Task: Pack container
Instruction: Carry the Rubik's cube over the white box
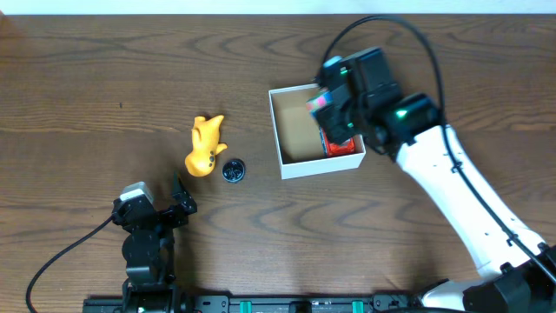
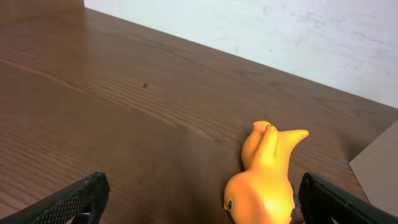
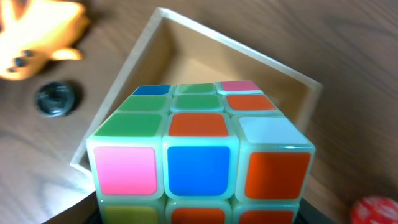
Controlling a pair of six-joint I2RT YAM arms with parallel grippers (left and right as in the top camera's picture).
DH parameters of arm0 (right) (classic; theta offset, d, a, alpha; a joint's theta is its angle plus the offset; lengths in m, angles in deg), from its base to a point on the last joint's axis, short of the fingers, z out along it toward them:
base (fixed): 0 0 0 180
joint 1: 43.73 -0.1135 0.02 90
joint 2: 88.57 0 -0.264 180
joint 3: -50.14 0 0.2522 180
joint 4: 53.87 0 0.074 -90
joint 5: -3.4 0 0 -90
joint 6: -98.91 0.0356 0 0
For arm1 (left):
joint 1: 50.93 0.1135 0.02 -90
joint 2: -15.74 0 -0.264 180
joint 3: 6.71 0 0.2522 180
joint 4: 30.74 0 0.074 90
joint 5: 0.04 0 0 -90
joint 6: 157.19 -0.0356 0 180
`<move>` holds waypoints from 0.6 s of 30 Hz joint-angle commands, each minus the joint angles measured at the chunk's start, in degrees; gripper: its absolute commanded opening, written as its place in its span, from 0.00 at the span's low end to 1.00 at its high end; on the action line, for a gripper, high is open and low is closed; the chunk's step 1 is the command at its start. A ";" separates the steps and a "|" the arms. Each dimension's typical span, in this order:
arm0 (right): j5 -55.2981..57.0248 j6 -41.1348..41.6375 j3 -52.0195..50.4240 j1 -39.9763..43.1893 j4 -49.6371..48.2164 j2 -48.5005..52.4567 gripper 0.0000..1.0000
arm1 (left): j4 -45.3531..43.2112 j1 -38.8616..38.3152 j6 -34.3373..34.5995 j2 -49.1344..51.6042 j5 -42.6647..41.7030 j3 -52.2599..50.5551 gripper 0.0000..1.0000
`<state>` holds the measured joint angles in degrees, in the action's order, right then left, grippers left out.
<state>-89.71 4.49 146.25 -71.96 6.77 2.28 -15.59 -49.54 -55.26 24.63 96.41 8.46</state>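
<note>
Container [image 1: 317, 165] sits right of table centre, open side up. Right gripper [image 1: 346, 109] is clamped on the puzzle cube [image 3: 199, 155], hanging over the box's far-right part. Lower it straight down, keep clear of the thin walls and let go only once it's low inside. Inside: one red item [image 1: 343, 146] by the right wall (can't tell what), otherwise bare brown floor. Left gripper [image 1: 180, 205] is spread wide and empty, near the yellow duck [image 1: 205, 145] and black round piece [image 1: 233, 170], both outside the box.
</note>
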 commanded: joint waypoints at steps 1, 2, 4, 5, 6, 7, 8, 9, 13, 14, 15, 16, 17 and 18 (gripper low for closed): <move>-0.02 -1.79 1.14 -2.47 -0.28 2.23 0.46 | 2.08 -0.09 -0.74 -0.42 1.73 -1.18 0.98; -0.02 -2.49 1.14 -2.86 -0.28 2.75 0.46 | 2.08 -0.09 -0.74 -0.42 1.73 -1.18 0.98; -0.02 -4.98 1.14 -3.65 -0.17 4.39 0.45 | 2.08 -0.09 -0.76 -0.42 1.73 -1.18 0.98; 0.02 -6.56 1.14 -3.89 -0.09 5.31 0.46 | 2.08 -0.09 -0.74 -0.42 1.73 -1.18 0.98; 0.02 -8.20 1.14 -4.07 -0.07 6.27 0.46 | 2.08 -0.09 -0.74 -0.42 1.73 -1.18 0.98; -0.02 -9.73 1.14 -4.11 -0.07 7.08 0.46 | 2.08 -0.09 -0.74 -0.42 1.73 -1.18 0.98; -0.02 -11.61 1.14 -4.11 -0.04 8.00 0.46 | 2.08 -0.09 -0.74 -0.42 1.73 -1.18 0.98; 0.00 -13.31 1.14 -4.09 -0.04 8.87 0.47 | 2.08 -0.09 -0.74 -0.42 1.73 -1.18 0.98; -0.20 -17.81 1.14 -4.11 -0.33 11.10 0.50 | 2.08 -0.09 -0.74 -0.42 1.73 -1.18 0.98; -0.20 -18.69 1.14 -4.11 -0.44 11.47 0.50 | 2.08 -0.09 -0.74 -0.42 1.73 -1.18 0.98; -0.20 -19.37 1.14 -4.11 -0.42 11.56 0.51 | 2.08 -0.09 -0.74 -0.42 1.73 -1.18 0.98; -0.20 -20.31 1.14 -4.11 -0.42 11.87 0.51 | 2.08 -0.09 -0.76 -0.42 1.73 -1.18 0.98; -0.20 -21.46 1.14 -4.09 -0.35 11.93 0.52 | 2.08 -0.09 -0.74 -0.42 1.73 -1.18 0.98; -0.20 -22.49 1.11 -4.09 -0.31 11.96 0.52 | 2.08 -0.09 -0.74 -0.42 1.73 -1.18 0.98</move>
<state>-89.63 -12.71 146.29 -75.48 6.70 14.04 -15.59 -49.54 -55.26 24.63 96.41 8.46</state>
